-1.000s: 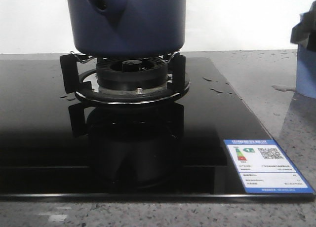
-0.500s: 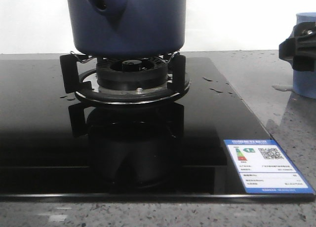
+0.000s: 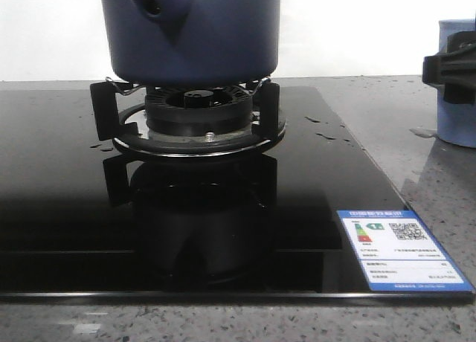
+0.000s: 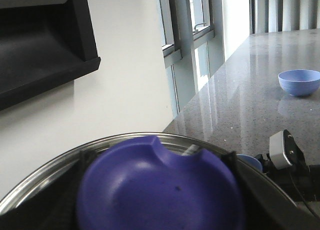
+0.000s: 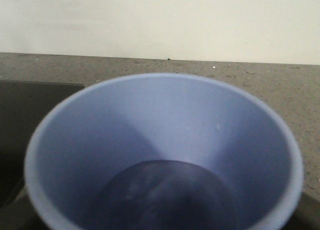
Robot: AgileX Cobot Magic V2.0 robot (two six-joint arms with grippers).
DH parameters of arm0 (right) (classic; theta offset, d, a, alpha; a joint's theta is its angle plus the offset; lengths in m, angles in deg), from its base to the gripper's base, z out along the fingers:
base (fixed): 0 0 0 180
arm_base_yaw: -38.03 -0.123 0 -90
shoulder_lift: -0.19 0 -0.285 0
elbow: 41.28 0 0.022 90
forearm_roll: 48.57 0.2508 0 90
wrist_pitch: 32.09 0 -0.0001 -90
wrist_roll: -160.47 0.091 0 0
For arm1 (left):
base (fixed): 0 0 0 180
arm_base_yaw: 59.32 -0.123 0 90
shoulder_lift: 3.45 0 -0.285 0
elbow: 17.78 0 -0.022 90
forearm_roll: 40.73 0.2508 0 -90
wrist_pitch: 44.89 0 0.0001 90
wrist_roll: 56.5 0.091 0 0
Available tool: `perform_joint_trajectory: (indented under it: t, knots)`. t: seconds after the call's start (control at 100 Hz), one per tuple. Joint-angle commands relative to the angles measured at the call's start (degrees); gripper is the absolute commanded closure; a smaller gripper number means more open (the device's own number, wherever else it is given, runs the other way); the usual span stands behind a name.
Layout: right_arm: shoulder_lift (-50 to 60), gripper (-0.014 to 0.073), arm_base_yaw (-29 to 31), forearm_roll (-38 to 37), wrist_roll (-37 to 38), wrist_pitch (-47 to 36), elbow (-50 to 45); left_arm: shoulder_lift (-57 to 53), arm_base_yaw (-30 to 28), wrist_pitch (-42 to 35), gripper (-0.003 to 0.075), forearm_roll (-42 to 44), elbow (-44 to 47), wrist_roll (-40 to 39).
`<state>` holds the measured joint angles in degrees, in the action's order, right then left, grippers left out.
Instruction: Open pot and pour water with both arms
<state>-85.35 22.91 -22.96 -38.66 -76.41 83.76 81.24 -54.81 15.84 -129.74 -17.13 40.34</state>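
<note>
Sat on the burner (image 3: pixel 195 115) of the black cooktop (image 3: pixel 67 208): the navy pot (image 3: pixel 216 37), stub handle (image 3: pixel 158 7) pointing toward the camera and slightly left. Well to the right of the pot, on the grey surface (image 3: pixel 439 186): the pale blue cup (image 3: pixel 460 97), water inside, right gripper (image 3: pixel 449 67) clamped around it. Directly above the pot: the left gripper, jaws hidden, state impossible to tell, a steel-rimmed lid with a blue knob across the lower part of its wrist view.
</note>
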Motion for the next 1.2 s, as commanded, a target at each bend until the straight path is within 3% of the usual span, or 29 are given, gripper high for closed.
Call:
perform_joint_trajectory:
  t: [0.0, 0.11, 0.29, 0.63, 0.81, 1.19]
  knots:
    - [1.11, 0.0264, -0.08, -3.48, 0.23, -4.70, 1.50, -1.98, 0.08, 0.36, 0.0468, -6.03, -2.06, -0.56]
    - [1.11, 0.0316, -0.08, -4.16, 0.23, -4.70, 1.50, -1.98, 0.08, 0.36, 0.0468, -5.80, -2.06, -0.56]
    - [1.53, 0.0317, -0.08, -4.78, 0.23, -8.04, 1.50, -1.98, 0.08, 0.64, 0.0468, -5.81, -2.06, -0.65]
    - [10.17, 0.0317, -0.08, -18.86, 0.23, -5.28, 4.52, -1.98, 0.08, 0.73, 0.0468, -5.81, -2.06, -0.65]
    - [11.23, 0.0317, -0.20, -26.78, 1.30, 4.04, 12.86, -1.98, 0.08, 0.73, 0.0468, -5.81, -2.06, -0.65]
    - [9.58, 0.0317, -6.37, -33.85, 1.27, 24.59, 31.91, -1.98, 0.08, 0.73, 0.0468, -6.71, -2.06, -0.65]
